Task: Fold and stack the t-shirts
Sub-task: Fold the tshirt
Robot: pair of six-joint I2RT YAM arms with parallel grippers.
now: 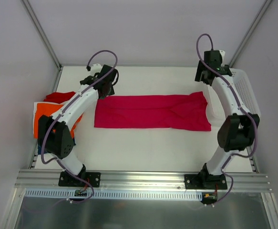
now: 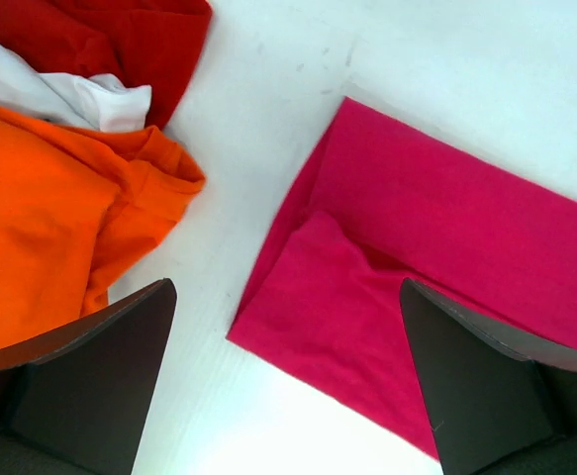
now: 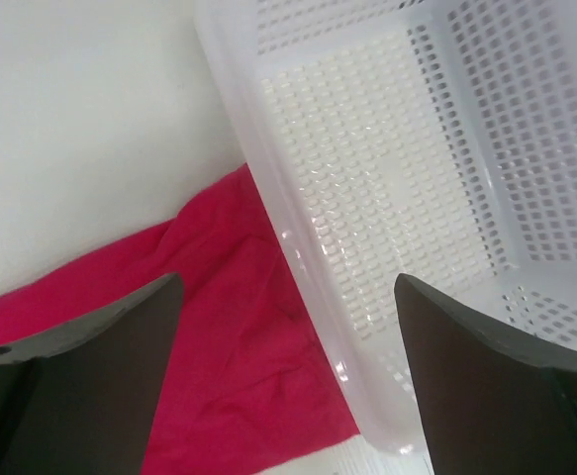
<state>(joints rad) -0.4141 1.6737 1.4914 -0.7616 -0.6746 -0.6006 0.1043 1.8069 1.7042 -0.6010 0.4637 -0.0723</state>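
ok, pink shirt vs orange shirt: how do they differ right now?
The pink shirt lies flat mid-table, folded into a long strip; the orange shirt is bunched up at the left edge. The pink shirt lies alone, its right end reaching the basket; the orange shirt is piled with a red shirt and a white shirt. Shared: plain cloth, neither held.

A plain magenta shirt [image 1: 150, 112] is lying between a white perforated basket [image 1: 247, 90] and an orange shirt [image 1: 42, 117], red shirt [image 1: 60, 97] and white shirt [image 2: 80, 99].
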